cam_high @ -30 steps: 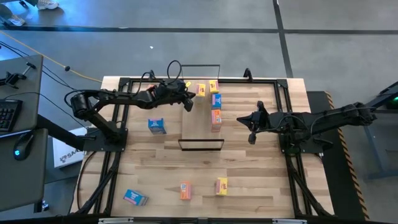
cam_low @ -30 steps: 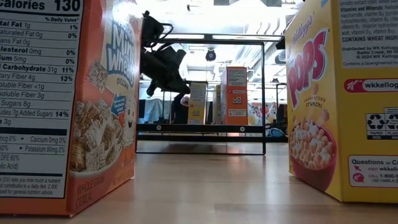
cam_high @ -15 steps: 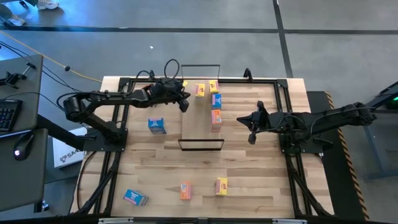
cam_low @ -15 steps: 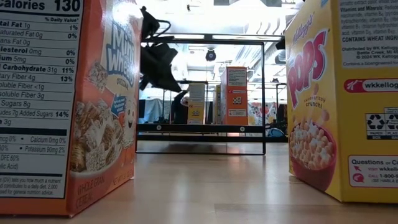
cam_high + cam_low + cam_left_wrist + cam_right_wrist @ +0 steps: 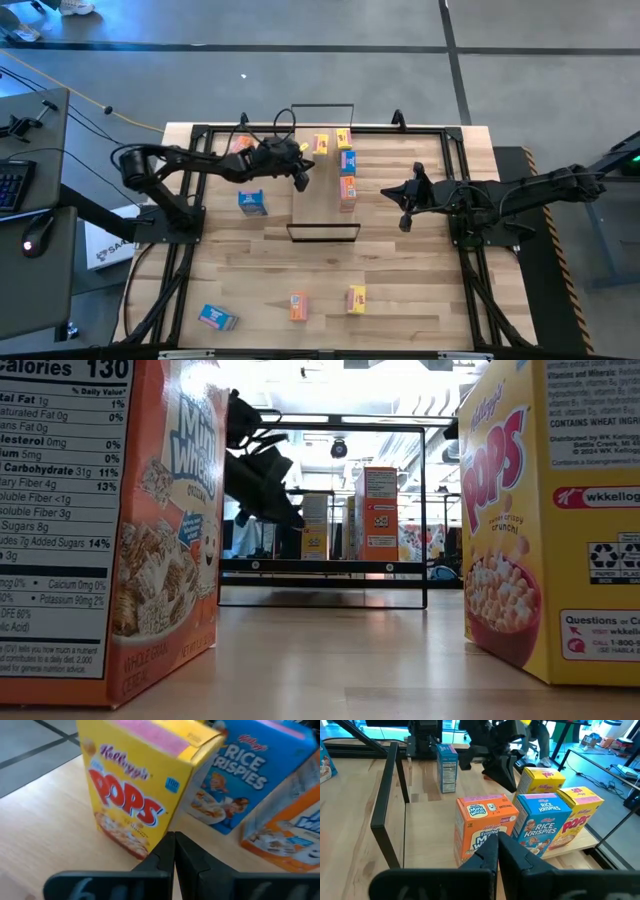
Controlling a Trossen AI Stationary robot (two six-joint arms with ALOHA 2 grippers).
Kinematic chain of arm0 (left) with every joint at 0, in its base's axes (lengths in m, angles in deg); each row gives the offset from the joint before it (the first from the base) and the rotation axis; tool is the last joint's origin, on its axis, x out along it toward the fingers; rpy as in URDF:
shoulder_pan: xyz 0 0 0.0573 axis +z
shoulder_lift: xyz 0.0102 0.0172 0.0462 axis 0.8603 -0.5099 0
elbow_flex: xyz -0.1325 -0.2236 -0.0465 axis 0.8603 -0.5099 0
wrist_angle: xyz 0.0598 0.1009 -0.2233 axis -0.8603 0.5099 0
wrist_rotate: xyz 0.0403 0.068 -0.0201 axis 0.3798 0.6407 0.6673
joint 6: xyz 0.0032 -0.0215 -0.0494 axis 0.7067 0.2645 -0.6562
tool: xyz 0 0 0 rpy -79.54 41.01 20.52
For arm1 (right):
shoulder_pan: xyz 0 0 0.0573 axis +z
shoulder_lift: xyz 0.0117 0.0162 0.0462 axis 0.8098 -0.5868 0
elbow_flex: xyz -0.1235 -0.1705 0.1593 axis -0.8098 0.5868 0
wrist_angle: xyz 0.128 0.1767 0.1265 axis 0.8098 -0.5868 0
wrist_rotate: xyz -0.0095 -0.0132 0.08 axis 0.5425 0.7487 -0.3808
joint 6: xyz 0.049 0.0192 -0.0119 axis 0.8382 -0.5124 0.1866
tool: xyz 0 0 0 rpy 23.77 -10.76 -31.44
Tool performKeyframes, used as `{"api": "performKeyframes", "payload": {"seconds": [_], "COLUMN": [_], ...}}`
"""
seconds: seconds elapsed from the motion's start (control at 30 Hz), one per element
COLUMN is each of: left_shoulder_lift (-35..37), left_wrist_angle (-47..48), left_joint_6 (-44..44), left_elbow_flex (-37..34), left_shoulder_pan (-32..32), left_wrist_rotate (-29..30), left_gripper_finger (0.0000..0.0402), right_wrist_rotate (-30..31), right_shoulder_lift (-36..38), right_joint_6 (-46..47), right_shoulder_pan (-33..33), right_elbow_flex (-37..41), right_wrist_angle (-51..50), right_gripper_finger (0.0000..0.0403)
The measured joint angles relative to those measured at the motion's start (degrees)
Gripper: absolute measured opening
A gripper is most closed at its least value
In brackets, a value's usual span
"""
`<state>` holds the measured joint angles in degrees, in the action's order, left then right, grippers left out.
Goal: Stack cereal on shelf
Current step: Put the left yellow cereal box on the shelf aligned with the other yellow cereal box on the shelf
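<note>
The shelf (image 5: 312,205) is a light-wood board with black wire loops at both short ends, held a little above the table. On its right half stand two yellow cereal boxes (image 5: 322,144) (image 5: 344,138), a blue one (image 5: 347,160) and an orange one (image 5: 347,190). My left gripper (image 5: 301,181) is shut over the shelf's left edge, pointing at the yellow Pops box (image 5: 135,795) and stopping short of it. My right gripper (image 5: 390,192) hangs shut to the right of the shelf, facing the orange box (image 5: 482,827).
More cereal boxes stand on the table: a blue one (image 5: 252,202) left of the shelf, and a blue one (image 5: 217,318), an orange one (image 5: 297,306) and a yellow one (image 5: 356,298) near the front edge. Black rails (image 5: 195,200) run along the sides.
My left gripper has sunk a little and drifted toward the table's near edge along the shelf's left side, staying shut. No box has moved.
</note>
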<state>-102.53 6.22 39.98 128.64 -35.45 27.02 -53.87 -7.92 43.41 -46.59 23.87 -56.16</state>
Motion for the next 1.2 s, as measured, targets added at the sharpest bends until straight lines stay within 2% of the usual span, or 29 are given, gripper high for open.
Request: {"api": "performKeyframes", "payload": {"seconds": [0.6, 0.83, 1.07, 1.2], "left_shoulder_lift": [-2.0, -4.1, -6.1, -3.6], "left_wrist_angle": [-5.7, -11.2, -11.3, -8.8], "left_joint_6": [-0.5, -2.7, -3.2, -2.6], "left_elbow_flex": [0.0, 0.2, 3.0, 3.3], "left_shoulder_pan": [1.6, 1.6, 0.6, -0.2], "left_wrist_rotate": [-2.7, -2.8, -2.7, -4.1], "left_gripper_finger": [0.0, 0.0, 0.0, 0.0], "right_wrist_rotate": [0.0, 0.0, 0.0, 0.0], "right_shoulder_lift": [0.0, 0.0, 0.0, 0.0], "right_joint_6": [0.0, 0.0, 0.0, 0.0], "right_shoulder_pan": [0.0, 0.0, 0.0, 0.0], "right_elbow_flex": [0.0, 0.0, 0.0, 0.0], "right_wrist_angle": [0.0, 0.0, 0.1, 0.0], "right_gripper_finger": [0.0, 0.0, 0.0, 0.0]}}
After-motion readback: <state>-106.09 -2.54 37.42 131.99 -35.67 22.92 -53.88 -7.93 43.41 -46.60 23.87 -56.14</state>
